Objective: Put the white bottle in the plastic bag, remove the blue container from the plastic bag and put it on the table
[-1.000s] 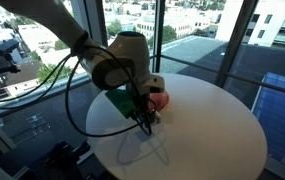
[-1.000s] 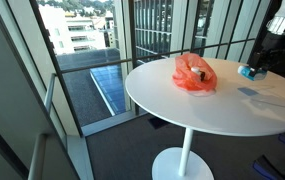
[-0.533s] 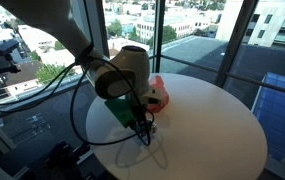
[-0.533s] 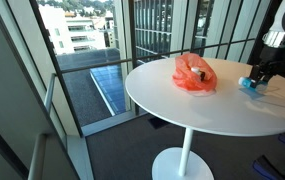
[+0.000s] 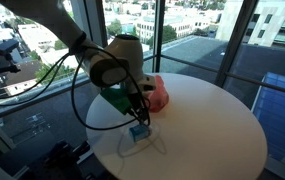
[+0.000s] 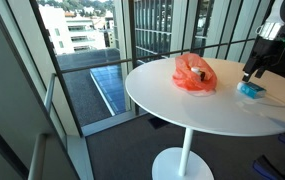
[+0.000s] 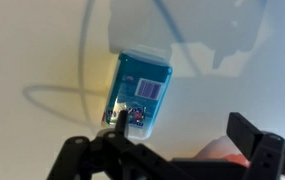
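Note:
The blue container (image 7: 142, 92) lies flat on the round white table (image 5: 217, 130), label up, free of any grip. In both exterior views it rests well in from the table's edge (image 5: 139, 130) (image 6: 250, 88). My gripper (image 7: 182, 135) hangs just above it, open, with nothing between its fingers; in the exterior views the gripper (image 5: 137, 110) (image 6: 250, 72) stands a little over the container. The red-orange plastic bag (image 5: 158, 93) (image 6: 194, 73) sits crumpled on the table beside them. A sliver of the bag (image 7: 222, 152) shows between the fingers. The white bottle is inside the bag.
The table (image 6: 197, 112) stands on a single pedestal next to tall glass windows and a railing (image 6: 57, 80). My arm's black cable (image 5: 77, 100) loops down over the table's edge.
The gripper has opened and let go of the blue container, which now lies on the table. The gripper has moved slightly sideways above it.

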Robot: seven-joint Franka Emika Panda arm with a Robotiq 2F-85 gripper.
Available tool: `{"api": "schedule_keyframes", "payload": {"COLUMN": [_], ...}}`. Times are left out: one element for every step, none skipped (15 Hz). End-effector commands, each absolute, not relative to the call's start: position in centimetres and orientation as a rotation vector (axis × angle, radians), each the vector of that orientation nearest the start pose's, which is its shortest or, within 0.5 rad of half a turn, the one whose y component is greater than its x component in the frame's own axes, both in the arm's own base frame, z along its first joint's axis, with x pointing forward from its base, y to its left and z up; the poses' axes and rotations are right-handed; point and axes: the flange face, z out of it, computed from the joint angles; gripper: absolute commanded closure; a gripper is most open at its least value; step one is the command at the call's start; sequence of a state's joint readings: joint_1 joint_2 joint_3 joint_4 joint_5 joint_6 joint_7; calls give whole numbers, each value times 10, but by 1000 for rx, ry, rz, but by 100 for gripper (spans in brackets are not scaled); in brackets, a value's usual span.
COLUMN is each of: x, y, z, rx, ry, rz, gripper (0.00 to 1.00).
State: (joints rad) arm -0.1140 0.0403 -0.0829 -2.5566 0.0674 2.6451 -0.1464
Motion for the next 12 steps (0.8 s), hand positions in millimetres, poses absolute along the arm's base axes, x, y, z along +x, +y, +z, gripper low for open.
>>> {"api": "schedule_keyframes", "payload": {"x": [451, 454, 456, 458, 460, 462, 462, 463, 463, 464, 464, 465], "y": [-67, -63, -59, -57, -56, -56, -57, -59, -60, -61, -62, -62], "z": [303, 315, 326, 337, 347, 358, 367, 378, 389, 400, 410, 419], "rx": [-3057, -3043, -3028, -3022, -3011, -3001, -2998, -3014, -3017, -3022, -3021, -3023], "ry": [78, 81, 94, 104, 108, 124, 136, 157, 177, 194, 208, 221], "rz": [-119, -126, -134, -141, -138, -136, -120, -109, -104, -105, -107, -107], "gripper": [0, 0, 0, 0, 0, 0, 0, 0, 0, 0, 0, 0]}}
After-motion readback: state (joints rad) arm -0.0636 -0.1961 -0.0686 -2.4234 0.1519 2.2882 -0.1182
